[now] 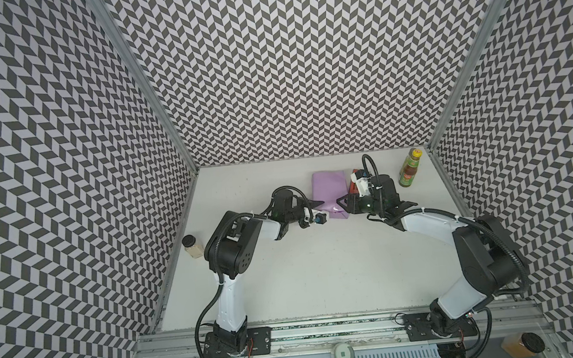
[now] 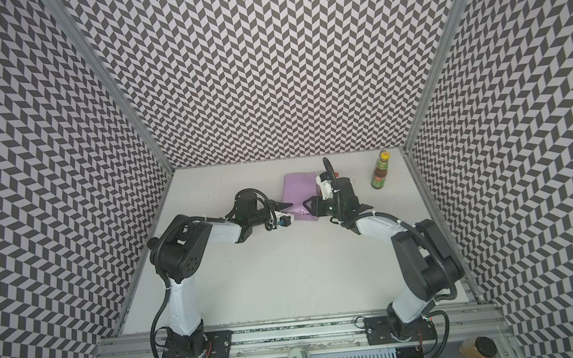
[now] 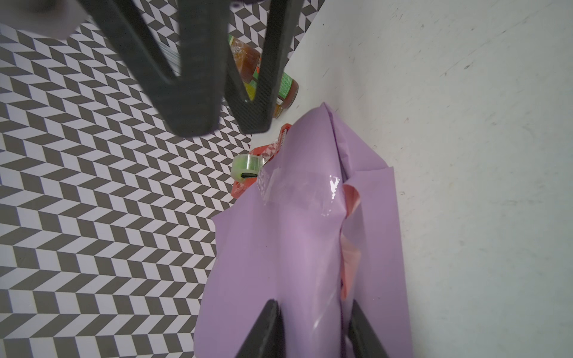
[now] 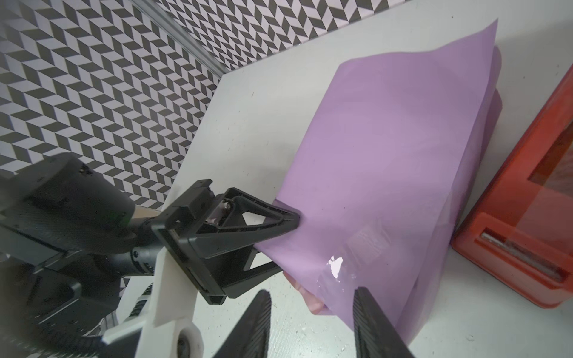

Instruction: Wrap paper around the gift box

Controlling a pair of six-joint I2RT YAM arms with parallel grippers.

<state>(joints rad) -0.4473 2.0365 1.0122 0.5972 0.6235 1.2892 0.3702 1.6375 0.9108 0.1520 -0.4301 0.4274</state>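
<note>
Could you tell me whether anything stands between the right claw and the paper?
Nothing visible does: the right claw stands open at a corner of the paper. The red tape dispenser lies beside the paper, out of the way; the left claw pinches another edge.

So the lilac paper (image 1: 328, 192) is bundled up near the table's (image 1: 321, 272) far edge, right of middle. The left gripper (image 1: 319, 203) and right gripper (image 1: 341, 202) meet its near end from opposite sides. A red tape dispenser (image 1: 352, 185) sits just beside it, a sauce bottle (image 1: 407, 171) in the far right corner, and a jar (image 1: 192, 246) at the left edge.
</note>
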